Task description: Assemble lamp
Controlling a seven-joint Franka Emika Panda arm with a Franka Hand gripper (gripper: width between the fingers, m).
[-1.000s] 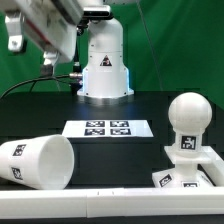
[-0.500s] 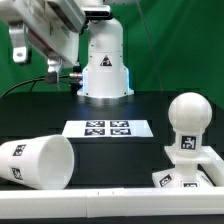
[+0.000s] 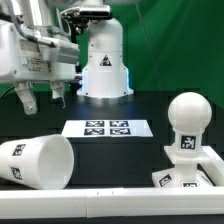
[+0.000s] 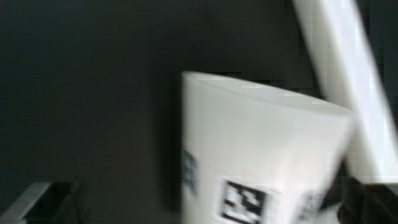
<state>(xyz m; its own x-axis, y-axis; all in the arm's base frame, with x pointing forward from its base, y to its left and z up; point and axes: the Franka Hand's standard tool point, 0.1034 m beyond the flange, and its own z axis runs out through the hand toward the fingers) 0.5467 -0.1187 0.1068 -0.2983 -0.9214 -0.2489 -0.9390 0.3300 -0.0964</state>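
Note:
The shade [image 3: 38, 161] lies on its side at the exterior view's lower left, open mouth toward the right, a tag on its wall. My gripper [image 3: 41, 99] hangs open above it, nothing between its fingers [image 3: 25, 101]. In the wrist view the shade [image 4: 267, 140] fills the middle, its tag showing low down, and my gripper [image 4: 210, 214] straddles it from above with dark fingertips [image 4: 43, 204] at either side. The round bulb [image 3: 188, 114] stands upright on its tagged stem at the right. The small tagged base [image 3: 185, 176] sits just in front of it; whether they touch I cannot tell.
The marker board [image 3: 107, 128] lies flat mid-table. Behind it stands the white robot pedestal [image 3: 105, 62] against a green backdrop. A white raised edge [image 3: 110, 199] runs along the table's front and shows as a white strip [image 4: 342, 60] in the wrist view.
The arm has come down, bringing the open gripper from the top corner to just above the shade. The lamp parts have not moved.

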